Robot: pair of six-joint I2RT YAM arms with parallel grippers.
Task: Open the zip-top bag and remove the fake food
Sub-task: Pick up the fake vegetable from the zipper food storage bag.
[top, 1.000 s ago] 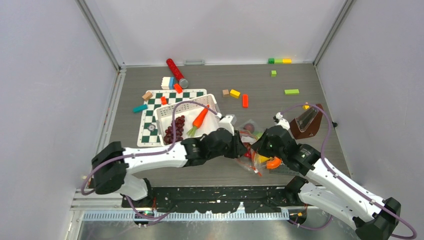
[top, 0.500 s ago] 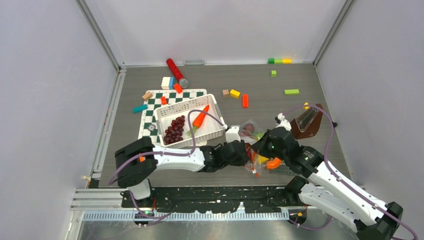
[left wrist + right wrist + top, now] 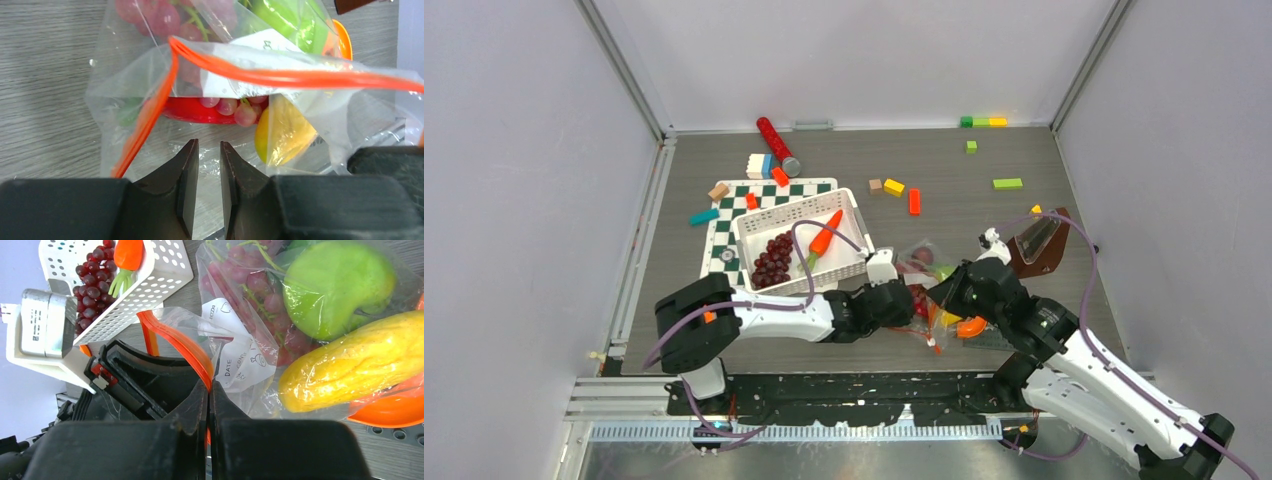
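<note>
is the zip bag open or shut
Open: on the zip-top bag, the orange strips gape apart in the left wrist view; fake food inside.

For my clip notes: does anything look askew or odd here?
The zip-top bag is crumpled, its orange strip buckled open, fake food inside. The white basket sits skewed, half off the checkerboard mat.

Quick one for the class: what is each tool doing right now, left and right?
Left tool: slightly open, nothing between its fingers.
Right tool: closed, pinching the zip-top bag by its orange edge.
</note>
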